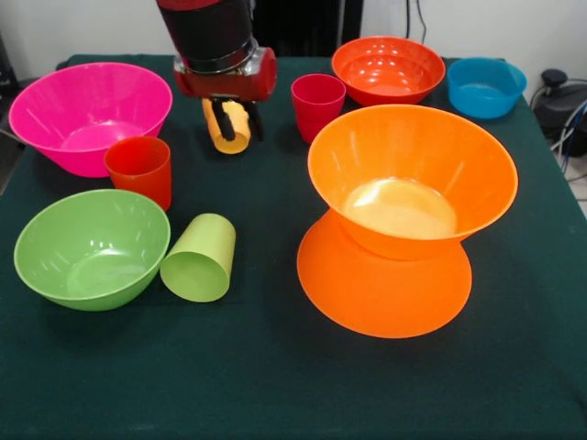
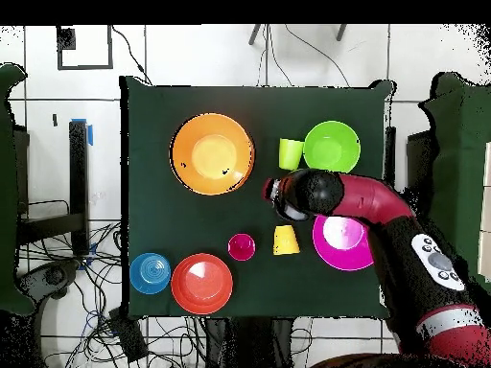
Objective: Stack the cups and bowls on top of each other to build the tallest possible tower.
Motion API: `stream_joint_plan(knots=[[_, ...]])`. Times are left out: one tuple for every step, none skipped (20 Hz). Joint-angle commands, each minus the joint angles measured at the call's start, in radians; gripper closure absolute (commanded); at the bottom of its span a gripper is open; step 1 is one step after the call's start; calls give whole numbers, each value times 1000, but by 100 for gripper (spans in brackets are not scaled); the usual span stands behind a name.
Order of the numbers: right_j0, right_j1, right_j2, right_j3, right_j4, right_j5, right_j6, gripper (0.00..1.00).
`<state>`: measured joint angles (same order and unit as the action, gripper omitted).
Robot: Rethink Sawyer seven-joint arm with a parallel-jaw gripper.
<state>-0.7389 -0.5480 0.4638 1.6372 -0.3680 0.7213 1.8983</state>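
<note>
My tool [image 1: 231, 124] hangs over the far middle of the worktop [image 1: 275, 385], fingers open in front of the yellow cup [image 1: 231, 128], one black finger [image 1: 223, 119] showing against the cup's wall. In the front view the cup lies on its side on the worktop, mouth facing the camera and a bit down. In the overhead view the yellow cup [image 2: 285, 240] shows at 6 o'clock from my wrist, just beside the pink bowl [image 2: 343, 243].

Front view, clock directions taken from the worktop centre:
- Tower [image 1: 404, 220] at 3 o'clock: only two orange bowls, the lower one [image 1: 381, 293] upside down, the upper one [image 1: 413, 174] upright on its base. Nothing on top.
- Pink bowl [image 1: 87, 115] at 10 o'clock, upright, on the worktop.
- Red-orange cup [image 1: 139, 170] just in front of the pink bowl, upright; can't tell if they touch.
- Green bowl [image 1: 92, 247] at 8 o'clock, upright.
- Green cup [image 1: 200, 258] on its side just right of the green bowl, mouth toward the camera; touching or nearly.
- Magenta cup [image 1: 317, 103] at 12 o'clock, upright, just right of my tool.
- Red-orange bowl [image 1: 388, 69] at 1 o'clock, behind the tower.
- Blue bowl [image 1: 486, 87] at 2 o'clock, near the far right corner, beside the red-orange bowl.

Overhead, the tower [image 2: 212, 153] sits at 10 o'clock and my arm [image 2: 384, 206] comes in from 4 o'clock, crossing part of the pink bowl.
</note>
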Motion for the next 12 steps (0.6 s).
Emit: stream_joint_plan(knots=[[-13,61,123,-82,-82,72,-318,0],[-20,65,130,-75,-78,72,-318,0],[-19,75,133,-88,-74,100,-326,0],[-19,79,137,-94,-74,117,-331,0],[-19,78,141,-96,-72,132,-332,0],[-18,71,143,-97,-74,144,-332,0],[-18,64,146,-97,-74,156,-332,0],[-15,56,146,-100,-76,170,-331,0],[-12,48,145,-104,-78,184,-329,0],[-9,39,142,-105,-84,191,-325,0],[-10,35,142,-103,-89,192,-322,0],[-10,31,142,-100,-94,193,-320,0]])
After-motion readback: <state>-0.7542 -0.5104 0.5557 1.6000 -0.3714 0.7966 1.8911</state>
